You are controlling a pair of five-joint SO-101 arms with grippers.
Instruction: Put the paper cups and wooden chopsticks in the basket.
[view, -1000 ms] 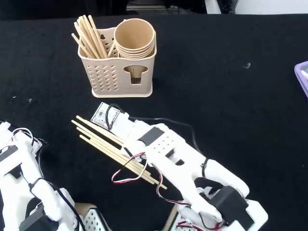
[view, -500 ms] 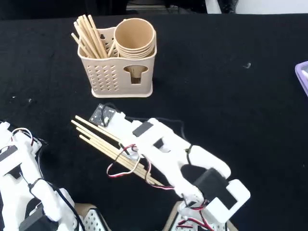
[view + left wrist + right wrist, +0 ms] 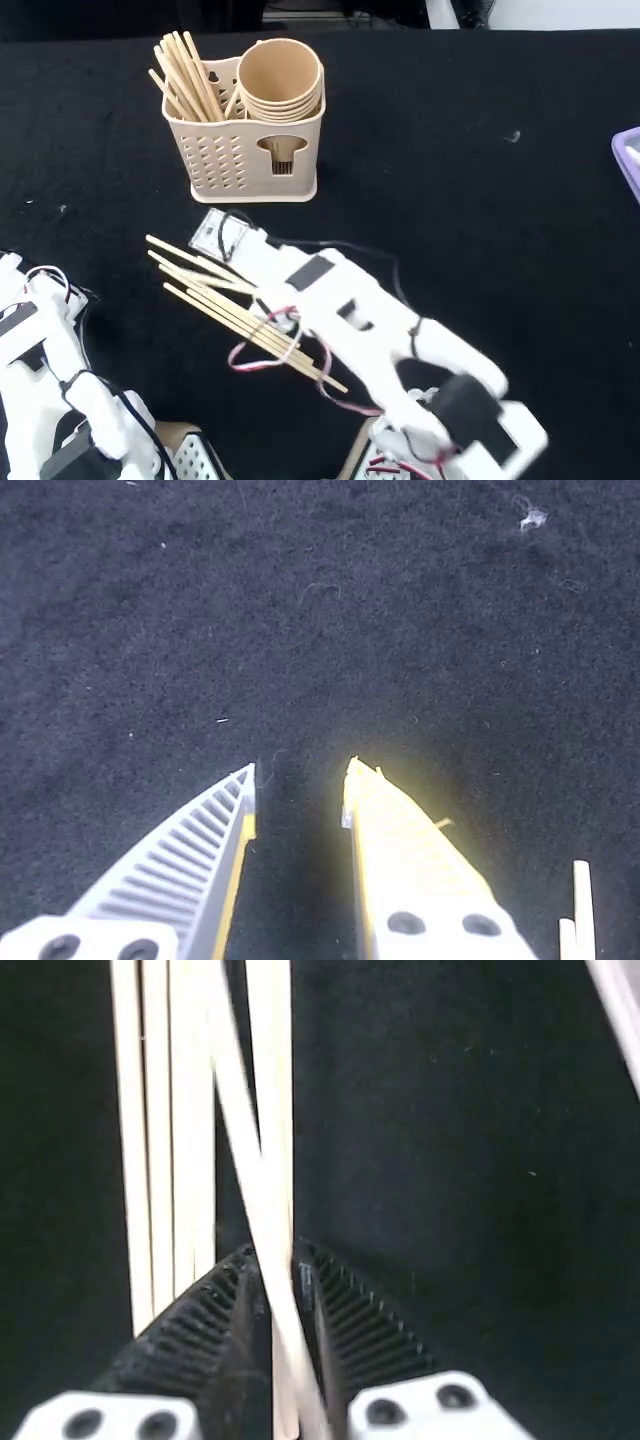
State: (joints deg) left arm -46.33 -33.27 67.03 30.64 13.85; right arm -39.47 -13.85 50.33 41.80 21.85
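My right gripper (image 3: 277,1260) is clamped on one chopstick (image 3: 240,1130); the other chopsticks (image 3: 155,1160) lie just beside it. My left gripper (image 3: 298,780) stands apart above the table (image 3: 300,600).

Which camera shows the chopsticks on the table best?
The high view: the loose chopsticks lie almost whole. The right wrist view shows parts, one between its jaws; the left wrist view shows perhaps two ends.

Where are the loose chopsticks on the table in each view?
High view: loose chopsticks fan out on the black cloth in front of the basket, partly under the right arm.
Right wrist view: the chopsticks run away from the right gripper, one between its fingers.
Left wrist view: pale tips, likely theirs, beside the left gripper.
Shared landmark: the black cloth.
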